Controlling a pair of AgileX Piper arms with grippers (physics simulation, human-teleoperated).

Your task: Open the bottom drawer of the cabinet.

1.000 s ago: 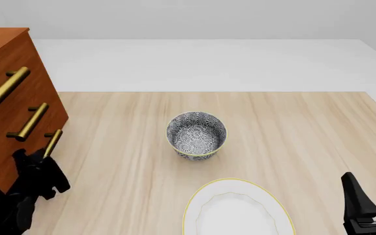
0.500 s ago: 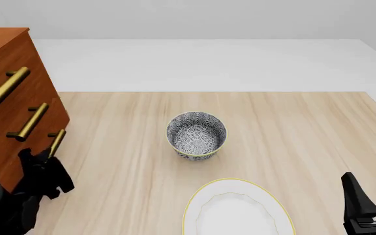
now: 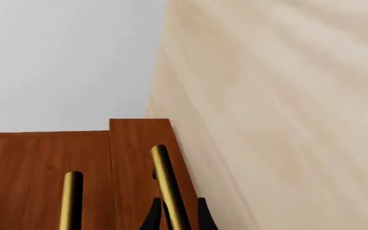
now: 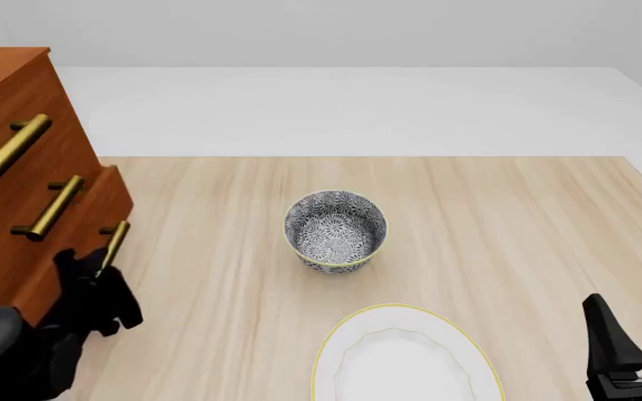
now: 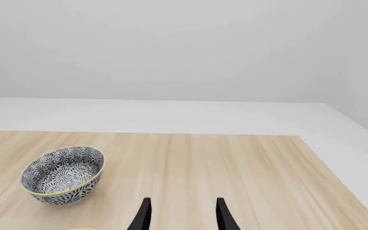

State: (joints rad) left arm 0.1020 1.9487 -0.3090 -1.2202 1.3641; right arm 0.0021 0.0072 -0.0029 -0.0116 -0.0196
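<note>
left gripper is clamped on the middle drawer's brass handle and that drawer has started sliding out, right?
Not the middle drawer. The left gripper is shut on the brass handle of the bottom drawer, the lowest of the three on the cabinet. The front view shows that drawer's front standing proud of the two above it, so it has started sliding out.

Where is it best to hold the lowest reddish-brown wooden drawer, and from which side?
Grip the lowest reddish-brown wooden drawer by its brass bar handle, coming from the front. The bar stands off the panel, so fingers fit either side, as the left gripper already shows.
</note>
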